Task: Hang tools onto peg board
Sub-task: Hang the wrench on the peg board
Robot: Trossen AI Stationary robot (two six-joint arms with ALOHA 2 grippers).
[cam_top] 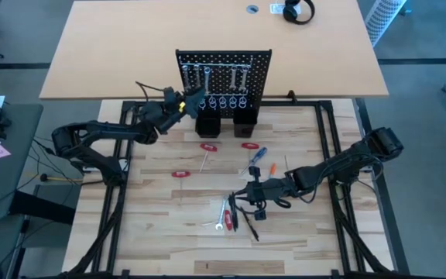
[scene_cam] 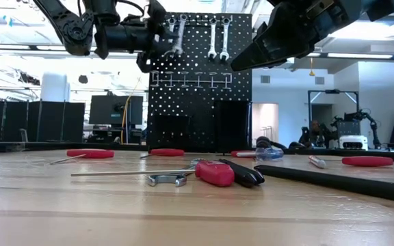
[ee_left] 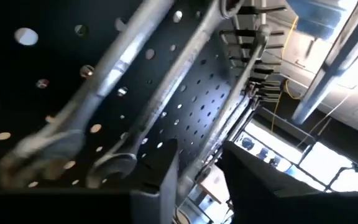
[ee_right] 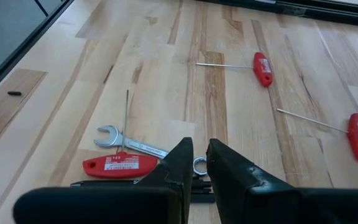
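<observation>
Wrench hanging at the peg board (cam_top: 223,81), with more tools left on the desk (cam_top: 169,209).

The left tool (cam_top: 184,102) is held at the board's upper left, beside the silver wrenches (scene_cam: 217,37) hung there; whether anything is gripped cannot be told, so a wrench's ring end should be eased squarely over its peg before any release. The right tool (ee_right: 199,163), its fingers narrowed with nothing seen between them, is poised in front of the board over a silver wrench (ee_right: 129,142) and a red-handled tool (ee_right: 120,165). Two black box holders (cam_top: 226,124) stand at the board's foot; their contents cannot be seen.
</observation>
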